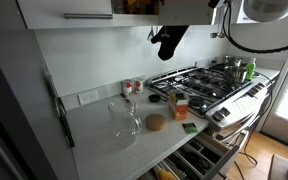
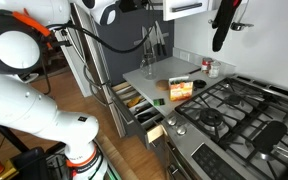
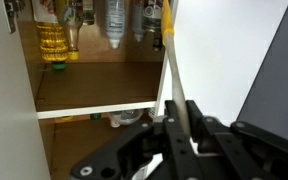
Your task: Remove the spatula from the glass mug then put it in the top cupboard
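Observation:
My gripper (image 3: 177,125) is shut on the spatula (image 3: 171,70). Its pale wooden handle runs up from the jaws, with a yellow bit near the far end. The gripper is raised at the open top cupboard (image 3: 94,85), whose brownish inside holds several bottles that appear inverted in the wrist view. In both exterior views the gripper's fingers are out of frame. The glass mug (image 1: 124,118) stands on the counter far below, with nothing sticking out of it.
A round brown disc (image 1: 155,123), an orange box (image 1: 180,105) and small red-topped jars (image 1: 132,88) sit on the counter. The gas stove (image 1: 209,80) with a pot is beside it. Low drawers (image 1: 199,155) (image 2: 134,105) are pulled out.

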Controlling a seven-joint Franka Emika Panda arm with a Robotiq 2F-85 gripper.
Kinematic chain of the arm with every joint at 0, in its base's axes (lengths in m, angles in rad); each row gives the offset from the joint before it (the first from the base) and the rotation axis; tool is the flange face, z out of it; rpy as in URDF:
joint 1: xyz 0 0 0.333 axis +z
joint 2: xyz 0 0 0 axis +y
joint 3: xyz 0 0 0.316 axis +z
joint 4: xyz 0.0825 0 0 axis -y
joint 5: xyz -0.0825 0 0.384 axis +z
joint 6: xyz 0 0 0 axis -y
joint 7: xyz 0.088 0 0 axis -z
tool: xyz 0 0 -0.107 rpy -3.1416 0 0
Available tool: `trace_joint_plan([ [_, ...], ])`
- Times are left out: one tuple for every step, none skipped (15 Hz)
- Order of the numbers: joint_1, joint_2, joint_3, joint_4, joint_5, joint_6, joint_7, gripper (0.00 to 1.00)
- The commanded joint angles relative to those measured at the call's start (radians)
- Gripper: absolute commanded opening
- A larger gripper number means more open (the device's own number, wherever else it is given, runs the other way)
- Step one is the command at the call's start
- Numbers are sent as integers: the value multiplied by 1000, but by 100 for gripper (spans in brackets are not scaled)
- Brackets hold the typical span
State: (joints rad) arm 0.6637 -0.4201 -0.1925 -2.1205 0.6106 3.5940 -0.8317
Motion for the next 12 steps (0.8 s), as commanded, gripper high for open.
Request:
trace_joint_plan([
  [14, 95, -44, 37, -70, 96, 3, 4],
  [-192, 130, 75, 20, -201, 82, 176, 4],
  [-37, 146, -29, 52, -109, 123, 24, 4],
  [-75, 173, -13, 63, -129, 136, 52, 4],
  [-78, 197, -19, 81, -131, 154, 51, 4],
  [-78, 221, -24, 99, -135, 175, 55, 4],
  [-82, 246, -27, 121, -135, 191, 53, 4],
  [-82, 268, -31, 140, -142, 203, 59, 4],
  [-82, 288, -32, 159, -148, 210, 61, 4],
  [-86, 310, -33, 178, -150, 215, 53, 4],
  [-87, 327, -34, 195, -150, 216, 51, 4],
  [-88, 347, -35, 213, -149, 215, 46, 4],
])
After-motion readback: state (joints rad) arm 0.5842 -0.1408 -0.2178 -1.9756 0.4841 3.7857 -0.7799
